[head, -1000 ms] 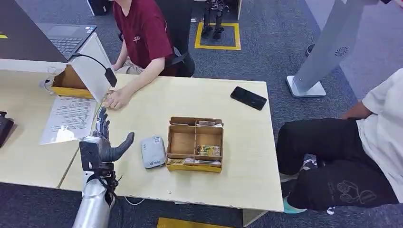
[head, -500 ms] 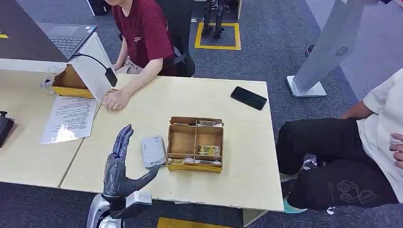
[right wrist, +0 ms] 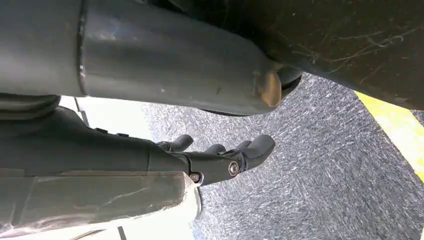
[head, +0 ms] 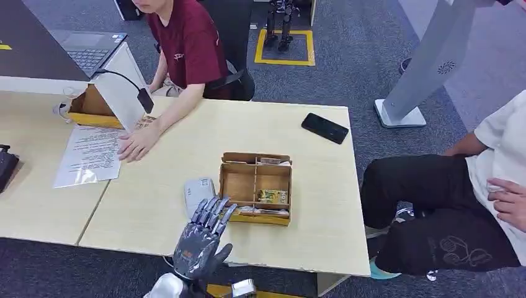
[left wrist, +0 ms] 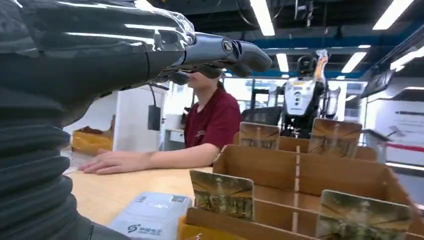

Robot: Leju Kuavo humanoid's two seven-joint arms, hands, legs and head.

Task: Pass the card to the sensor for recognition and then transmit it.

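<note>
The left hand (head: 201, 239) hovers empty, fingers (head: 214, 211) spread, at 7 o'clock from the cardboard box (head: 255, 187) on the tabletop (head: 186, 136). The cards (head: 271, 197) stand in the box, the grey sensor (head: 197, 194) just beside it at 9 o'clock. The step looks like reaching for a card; next, a pinch on its edge. The right hand (right wrist: 220, 155) hangs empty, fingers loosely apart.

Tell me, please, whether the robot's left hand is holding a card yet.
No: the left hand is open, fingers spread and empty, near the cardboard box.

card box (head: 255, 188) just beside sensor (head: 198, 195); person's hand (head: 134, 143) well apart.
</note>
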